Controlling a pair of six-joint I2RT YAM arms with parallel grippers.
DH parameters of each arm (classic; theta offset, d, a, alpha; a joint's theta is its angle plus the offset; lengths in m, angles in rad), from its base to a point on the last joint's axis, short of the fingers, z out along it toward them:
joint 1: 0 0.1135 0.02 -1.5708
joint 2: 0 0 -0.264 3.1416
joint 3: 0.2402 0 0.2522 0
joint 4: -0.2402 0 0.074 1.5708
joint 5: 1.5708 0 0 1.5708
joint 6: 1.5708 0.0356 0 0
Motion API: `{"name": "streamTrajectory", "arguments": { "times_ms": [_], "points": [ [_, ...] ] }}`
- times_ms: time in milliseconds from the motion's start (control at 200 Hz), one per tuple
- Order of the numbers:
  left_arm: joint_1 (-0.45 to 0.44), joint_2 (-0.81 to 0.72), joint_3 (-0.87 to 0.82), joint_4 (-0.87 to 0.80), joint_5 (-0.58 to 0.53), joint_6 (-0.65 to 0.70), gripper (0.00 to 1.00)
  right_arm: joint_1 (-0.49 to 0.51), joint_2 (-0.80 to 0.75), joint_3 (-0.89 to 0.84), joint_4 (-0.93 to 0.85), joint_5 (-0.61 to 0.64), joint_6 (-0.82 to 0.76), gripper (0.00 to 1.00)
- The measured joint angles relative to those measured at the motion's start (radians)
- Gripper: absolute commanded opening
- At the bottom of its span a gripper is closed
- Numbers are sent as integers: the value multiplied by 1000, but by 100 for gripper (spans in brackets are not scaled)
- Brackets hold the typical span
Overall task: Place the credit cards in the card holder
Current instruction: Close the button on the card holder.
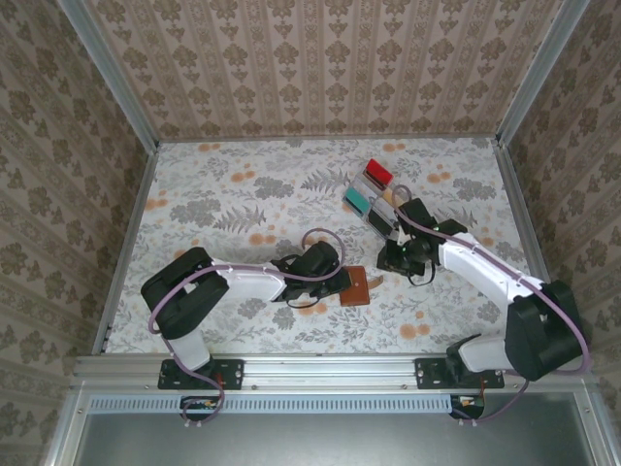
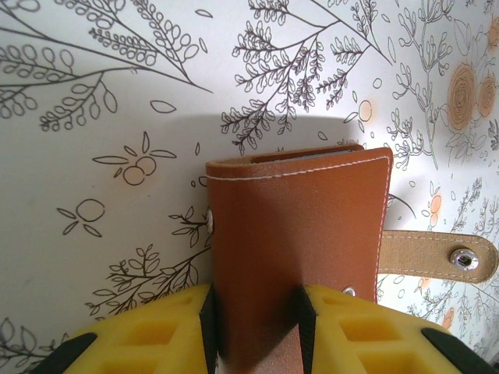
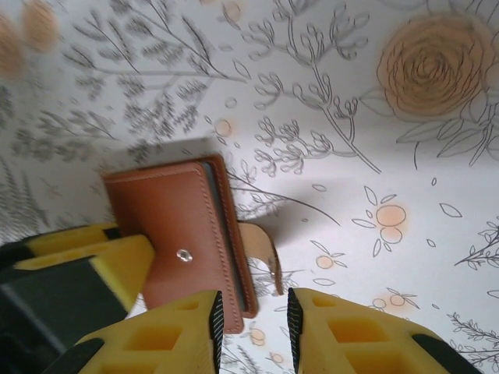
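The card holder (image 2: 300, 226) is a brown folded wallet lying on the flowered table. My left gripper (image 2: 256, 312) is part open around its near end, one yellow finger on each side. Its clasp tab (image 2: 437, 255) sticks out unfastened to the right. From above, the card holder (image 1: 357, 287) lies between both grippers. My right gripper (image 3: 253, 308) hovers open just past the wallet's edge, above the curled tab (image 3: 263, 248), with nothing between its fingers. A thin grey edge (image 3: 226, 234) shows inside the fold; I cannot tell whether it is a credit card. No loose credit cards are in view.
A clear slotted rack (image 1: 374, 194) with red and teal pieces stands at the back right, just beyond my right gripper (image 1: 396, 257). The table is walled on three sides. Open tabletop lies to the left and behind my left gripper (image 1: 335, 280).
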Motion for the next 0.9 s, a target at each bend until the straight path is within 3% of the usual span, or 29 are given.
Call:
{"name": "streamTrajectory", "arguments": {
  "times_ms": [345, 525, 900],
  "points": [
    [-1, 0, 4, -2, 10, 0, 33, 1, 101, -1, -6, -42, -66, 26],
    [-1, 0, 4, -3, 11, 0, 33, 1, 113, -1, -5, -42, -79, 18],
    [-1, 0, 6, -6, 11, 0, 33, 1, 113, -2, -5, -42, -83, 17]
  ]
}}
